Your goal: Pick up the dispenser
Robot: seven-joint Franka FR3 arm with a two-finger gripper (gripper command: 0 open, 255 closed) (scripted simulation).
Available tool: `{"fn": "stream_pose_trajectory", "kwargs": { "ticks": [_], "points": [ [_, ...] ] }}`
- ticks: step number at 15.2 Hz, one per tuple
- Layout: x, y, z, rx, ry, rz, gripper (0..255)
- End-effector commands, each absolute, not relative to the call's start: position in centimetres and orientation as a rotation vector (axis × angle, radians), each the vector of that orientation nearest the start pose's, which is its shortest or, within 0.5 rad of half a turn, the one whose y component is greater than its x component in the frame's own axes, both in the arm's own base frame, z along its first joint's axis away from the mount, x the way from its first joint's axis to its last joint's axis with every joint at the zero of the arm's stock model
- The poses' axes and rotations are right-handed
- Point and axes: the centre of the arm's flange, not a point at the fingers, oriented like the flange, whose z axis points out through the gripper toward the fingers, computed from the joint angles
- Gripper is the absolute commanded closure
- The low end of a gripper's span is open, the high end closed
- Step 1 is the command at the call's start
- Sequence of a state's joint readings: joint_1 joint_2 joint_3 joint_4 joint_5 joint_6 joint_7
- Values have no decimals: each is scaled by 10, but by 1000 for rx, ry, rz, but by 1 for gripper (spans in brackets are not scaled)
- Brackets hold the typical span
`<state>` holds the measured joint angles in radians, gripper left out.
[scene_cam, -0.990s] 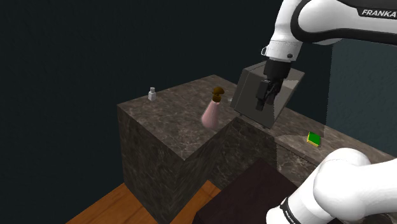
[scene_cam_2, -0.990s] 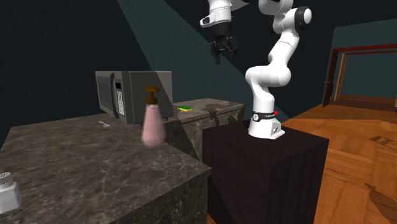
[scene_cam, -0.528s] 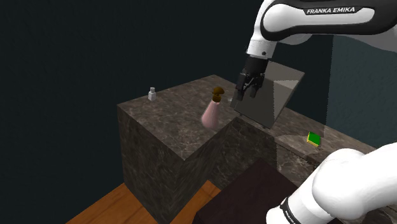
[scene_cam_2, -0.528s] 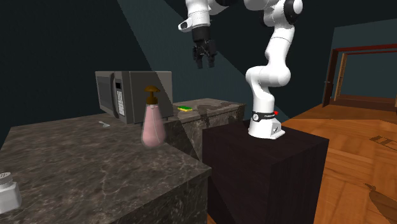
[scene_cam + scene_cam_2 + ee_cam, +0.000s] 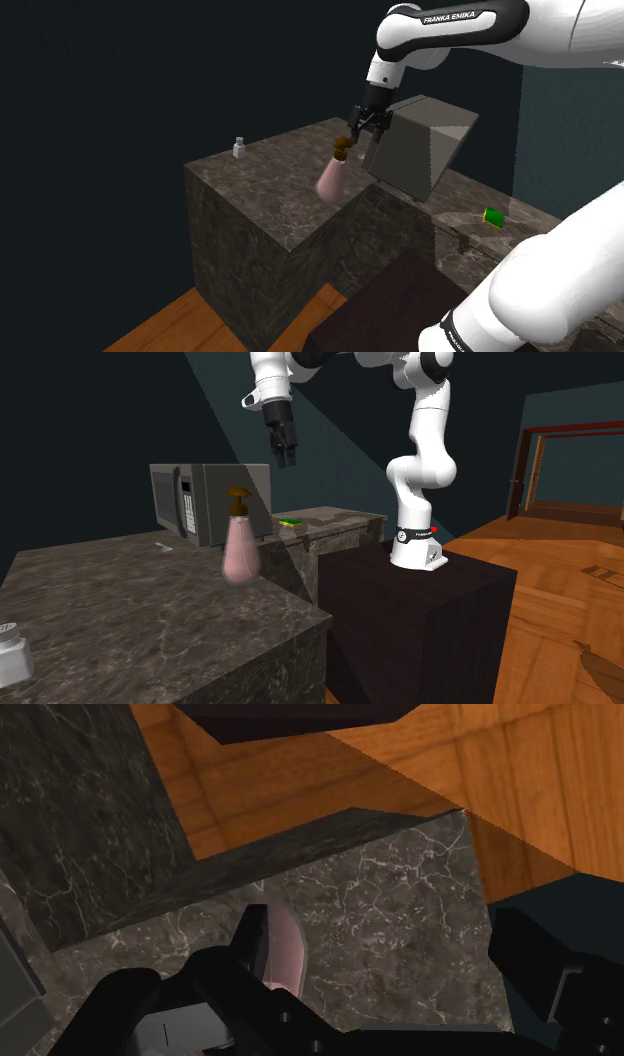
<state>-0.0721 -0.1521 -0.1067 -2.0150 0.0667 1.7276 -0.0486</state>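
Pink-bodied with a brown pump on top, the dispenser (image 5: 332, 178) is standing upright on the dark veined desk (image 5: 262, 185). It is close to the edge on the side of the stand (image 5: 385, 305) and near the grey microwave (image 5: 418, 152). The arm (image 5: 445, 22) is holding its jaws above the pump, spread apart and gripping nothing. In the wrist view the bottle's pink side (image 5: 287, 952) is showing right against one finger (image 5: 252, 932) rather than in the middle of the gap.

To my eye the hand is needing a small sideways correction first, so that the bottle is sitting squarely between the fingers. After that comes a straight descent. The body is tapering upward, so closing high, just under the pump collar, is looking safer than squeezing the wide lower part, where the fingers could slide. A slow close should be keeping it from tipping toward the desk's edge.

What is worrying me least is the microwave. It is standing clear of the bottle, and a finger coming down there should be having room enough. Nothing is lying between the jaws and the pump. A small white shaker (image 5: 239, 149) is sitting at the far corner of the desk, well apart. A green sponge (image 5: 492, 216) is lying beyond the microwave, also well out of the way.
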Motion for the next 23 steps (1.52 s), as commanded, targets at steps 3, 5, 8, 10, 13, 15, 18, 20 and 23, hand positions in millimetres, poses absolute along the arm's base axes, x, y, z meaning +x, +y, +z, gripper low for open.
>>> {"fn": "stream_pose_trajectory", "kwargs": {
  "ticks": [3,5,8,10,13,15,18,20,23],
  "points": [
    [534,-110,497,-3010,301,177,0],
    [556,-123,492,-2998,342,170,0],
    [587,-145,483,-2980,403,160,0],
    [608,-160,478,-2966,444,153,0],
    [613,-163,466,-2963,453,151,0],
    [613,-163,455,-2963,453,151,0],
    [613,-163,439,-2963,453,151,0],
    [612,-163,436,-2963,453,151,0],
    [612,-163,435,-2963,453,151,255]
  ]
}}
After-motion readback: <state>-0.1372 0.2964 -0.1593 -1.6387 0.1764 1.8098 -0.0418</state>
